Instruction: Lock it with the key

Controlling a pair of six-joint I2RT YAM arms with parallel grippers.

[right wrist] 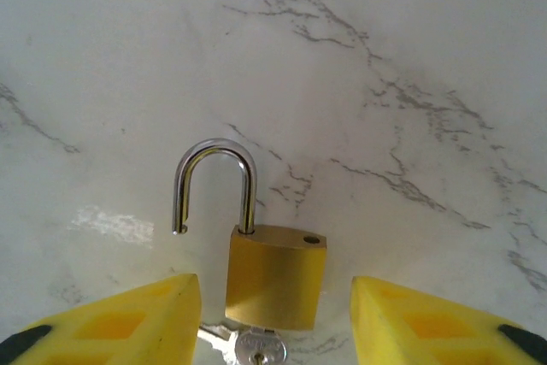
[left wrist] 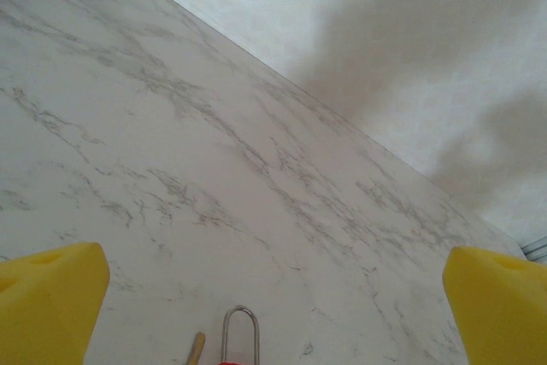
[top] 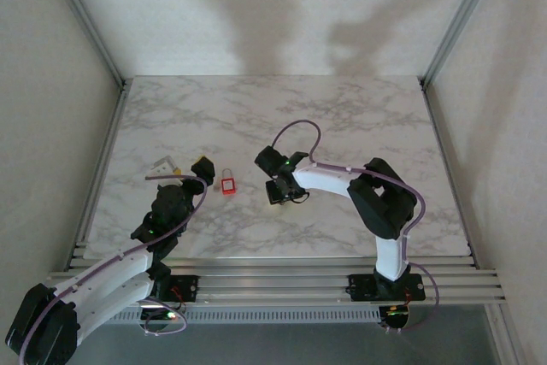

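A brass padlock [right wrist: 275, 275] lies flat on the marble table [right wrist: 410, 83] with its steel shackle [right wrist: 214, 181] swung open. A silver key [right wrist: 259, 350] sticks out of the padlock's bottom end. My right gripper [right wrist: 273, 322] is open and straddles the padlock body, with a gap between the body and each yellow finger [right wrist: 120, 322]. My left gripper [left wrist: 273, 305] is wide open with nothing in it. It hovers to the left of a small red padlock [top: 228, 184]. In the top view the right gripper [top: 280, 190] is at mid-table and the left gripper [top: 202, 173] is left of the red padlock.
A thin tan stick-like piece [left wrist: 197, 348] lies beside the red padlock's shackle. A small pale object [top: 165, 162] rests left of the left gripper. Metal frame posts [top: 102, 49] and white walls bound the table on three sides.
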